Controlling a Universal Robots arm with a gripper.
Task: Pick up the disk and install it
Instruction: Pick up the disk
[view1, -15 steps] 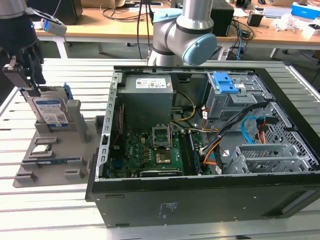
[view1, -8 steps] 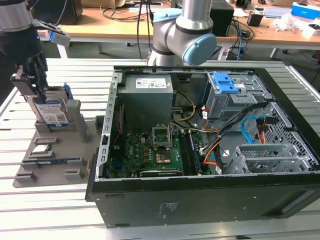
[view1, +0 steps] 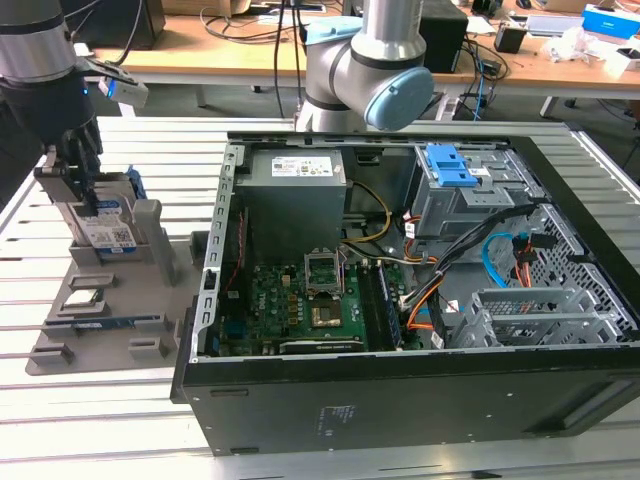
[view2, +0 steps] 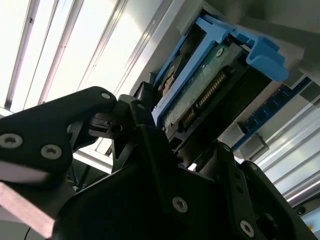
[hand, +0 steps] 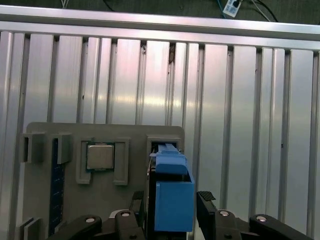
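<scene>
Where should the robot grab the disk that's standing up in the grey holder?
By its top edge, squeezing the two wide flat faces, coming straight down from above. The disk stands on edge in a slot of the grey holder, so only its upper part sticks out free.

Disk (view1: 107, 235) upright in fixture (view1: 110, 347) slot

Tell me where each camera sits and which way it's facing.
Exterior view: off-arm, high, looking down at the computer case; arm and gripper at the disk.
First wrist view: on the wrist, facing down past the gripper onto the disk and holder.
Second wrist view: on the wrist, close along the gripper toward the disk.
All share the disk.
</scene>
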